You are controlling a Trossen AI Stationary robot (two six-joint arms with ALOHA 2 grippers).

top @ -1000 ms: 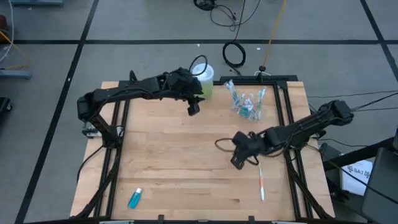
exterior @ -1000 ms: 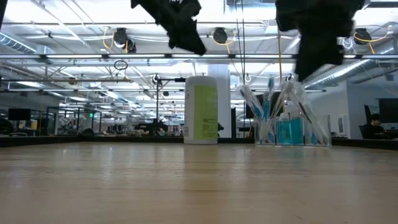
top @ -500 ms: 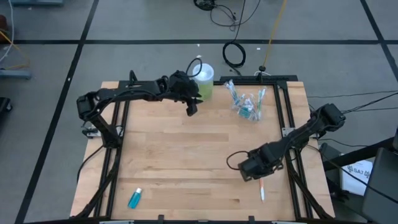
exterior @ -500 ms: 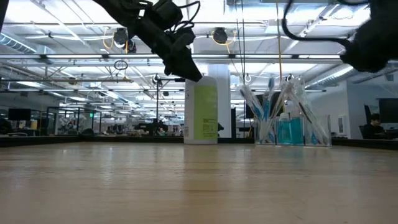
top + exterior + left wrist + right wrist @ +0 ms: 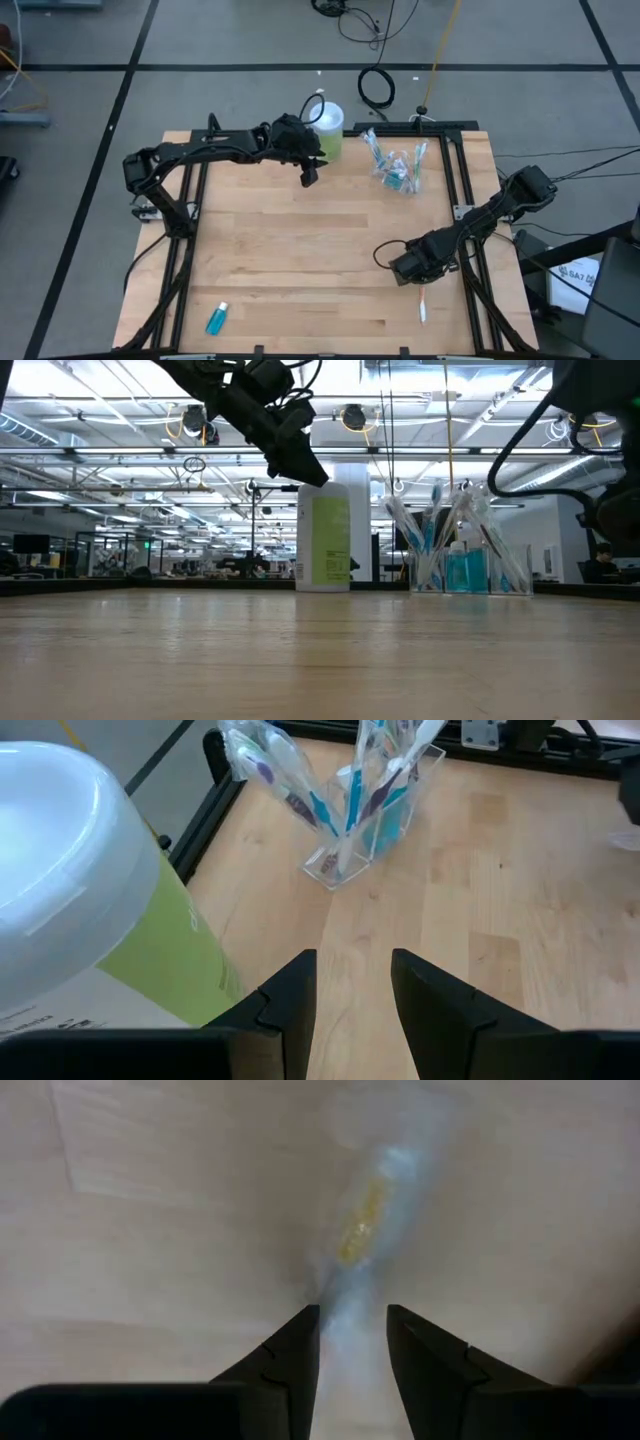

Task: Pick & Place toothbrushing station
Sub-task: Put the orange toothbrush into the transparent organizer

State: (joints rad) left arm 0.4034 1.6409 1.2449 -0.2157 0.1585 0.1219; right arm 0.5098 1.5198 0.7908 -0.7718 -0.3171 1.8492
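- Since the earlier frame we see the right gripper (image 5: pixel 408 268) shifted from mid-table toward the near-right part of the table (image 5: pixel 270 250); it now sits low over the loose toothbrush (image 5: pixel 421 303).
- Left gripper (image 5: pixel 309 173) has come down slightly and hangs by the green wipes canister (image 5: pixel 327 128).
- Loose toothbrush: lying flat, long axis running far-to-near, close to the right edge. Its far end is under the right gripper, so we can't tell which end is the head.
- In the right wrist view it's a pale blur with an orange patch (image 5: pixel 360 1230) just ahead of the fingers (image 5: pixel 290 1355); fingers parted, nothing between them.
- Left fingers (image 5: pixel 290 1005) also parted, empty.
- Clear cup (image 5: pixel 398 170) stands at the far edge, right of centre, with brushes fanned upward and teal tubes inside; count is hard to make out.
- One teal tube (image 5: pixel 217 318) lies at the near-left corner, white cap toward the far edge.
- Low view cuts off both arms at the frame's upper edge.
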